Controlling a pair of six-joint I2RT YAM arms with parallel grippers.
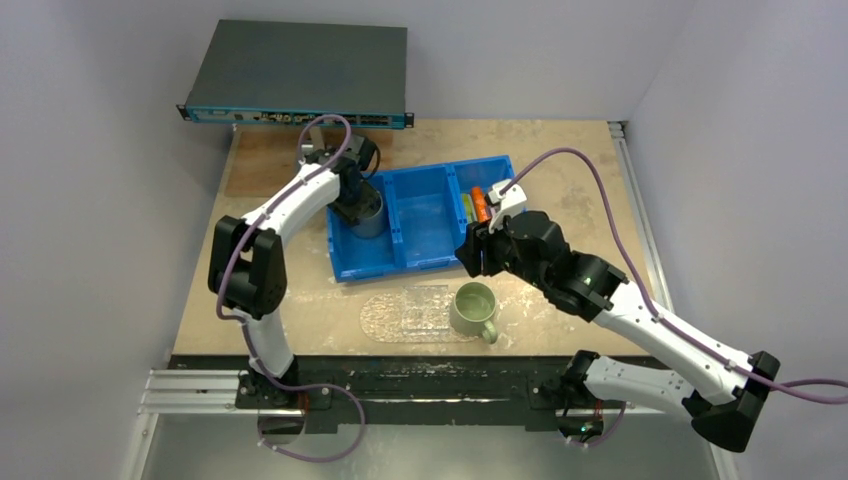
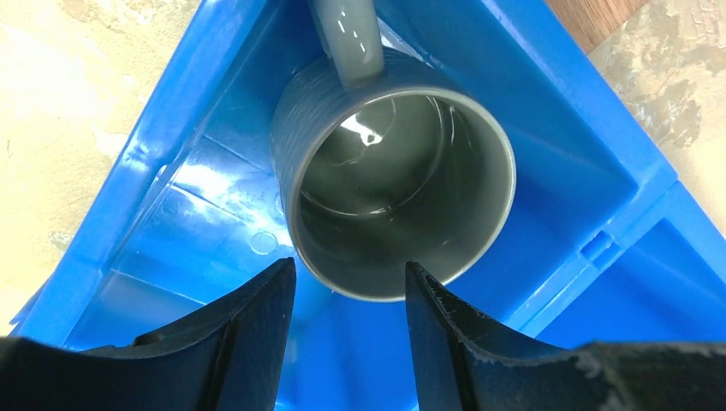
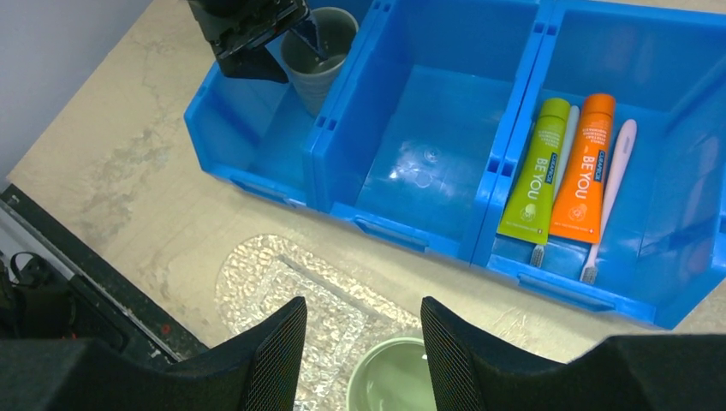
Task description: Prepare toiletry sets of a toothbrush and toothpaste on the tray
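Note:
The green tube [image 3: 535, 175] and orange tube [image 3: 586, 171] lie side by side in the right compartment of the blue bin [image 3: 411, 231]. One pale toothbrush [image 3: 567, 137] lies between them and another [image 3: 612, 180] lies right of the orange tube. The glittery clear tray [image 1: 400, 312] lies in front of the bin, and it shows in the right wrist view [image 3: 274, 282]. My right gripper [image 3: 364, 312] is open and empty, hovering above the tray's right end. My left gripper [image 2: 351, 274] is open at the near rim of the grey mug [image 2: 402, 188].
The grey mug [image 1: 368, 215] stands in the bin's left compartment [image 1: 345, 255]. A pale-green mug [image 1: 473, 308] stands on the tray's right end. The bin's middle compartment [image 1: 425, 215] holds nothing. A black box [image 1: 300, 70] sits at the back left.

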